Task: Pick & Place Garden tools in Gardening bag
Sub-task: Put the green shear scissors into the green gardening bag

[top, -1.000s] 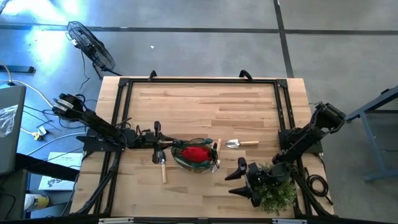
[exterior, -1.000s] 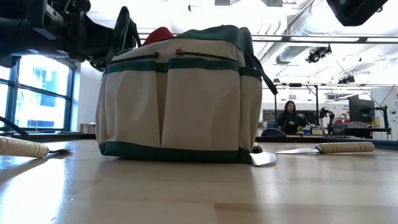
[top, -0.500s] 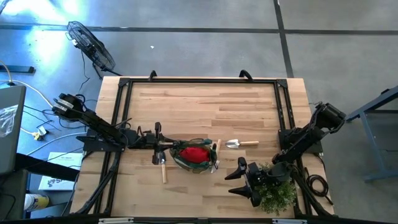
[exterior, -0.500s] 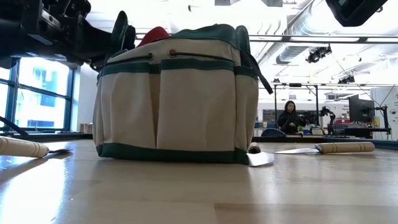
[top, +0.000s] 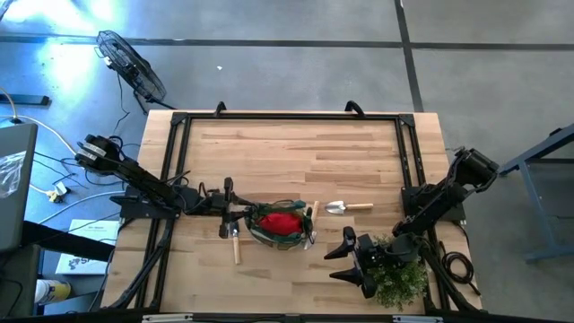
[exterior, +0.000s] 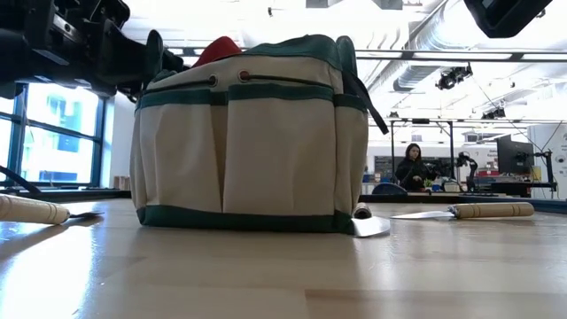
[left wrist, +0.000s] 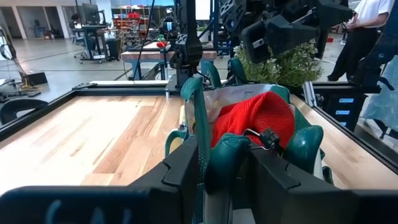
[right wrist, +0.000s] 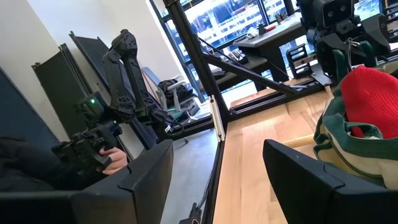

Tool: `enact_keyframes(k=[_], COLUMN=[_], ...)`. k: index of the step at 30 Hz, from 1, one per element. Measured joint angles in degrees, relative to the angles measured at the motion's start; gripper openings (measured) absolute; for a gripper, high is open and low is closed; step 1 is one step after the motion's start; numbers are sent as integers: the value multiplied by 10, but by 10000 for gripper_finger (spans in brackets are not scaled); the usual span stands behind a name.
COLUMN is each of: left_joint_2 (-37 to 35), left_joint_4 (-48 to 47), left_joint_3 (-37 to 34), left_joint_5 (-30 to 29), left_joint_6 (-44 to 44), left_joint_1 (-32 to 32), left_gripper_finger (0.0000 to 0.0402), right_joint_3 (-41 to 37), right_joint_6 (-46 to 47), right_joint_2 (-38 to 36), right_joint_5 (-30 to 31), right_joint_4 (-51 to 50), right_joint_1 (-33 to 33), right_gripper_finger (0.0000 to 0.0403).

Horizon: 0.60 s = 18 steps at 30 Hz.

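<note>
- Left arm reaches in low from the table's left edge; the left gripper (top: 235, 212) sits at the left rim of the gardening bag (top: 280, 224).
- In the left wrist view, the left gripper's (left wrist: 225, 171) fingers (left wrist: 186, 168) stand a narrow way apart, straddling a green part of the bag's near rim. Whether they pinch it or merely bracket it cannot be told.
- Right arm waits folded at the table's front right corner. The right gripper (top: 352, 258) hangs over the potted plant (top: 398, 276), jaws wide, nothing between them.
- The gardening bag stands upright at the front middle of the table, mouth open, green loop handle (left wrist: 198, 118) raised.
- A red fabric piece (top: 282, 221) fills the bag's mouth and rises above the rim in the low view (exterior: 220, 49).
- Dark metal hardware lies against the red fabric at the rim; what it belongs to cannot be told.
- One wooden-handled trowel (top: 235, 242) lies on the table just left of the bag, below the left gripper.
- A second trowel (top: 347, 207) lies flat just right of the bag, blade toward it.
- A wooden handle (top: 315, 212) lies on the table at the bag's right side; a metal blade (exterior: 372, 226) shows at the bag's foot in the low view.
- A person (exterior: 412, 167) sits in the room far behind the table.
</note>
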Motion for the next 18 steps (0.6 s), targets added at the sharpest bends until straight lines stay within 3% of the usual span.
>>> enact_keyframes(k=[13,18], left_joint_2=[0,0], left_joint_4=[8,7], left_joint_3=[0,0], left_joint_5=[-11,9], left_joint_6=[0,-11], left_joint_1=[0,0], left_gripper_finger=[115,115], right_joint_3=[0,0], right_joint_6=[0,-1], right_joint_2=[0,0], right_joint_5=[0,0], right_joint_4=[0,0], right_joint_1=[0,0], right_gripper_finger=[240,240])
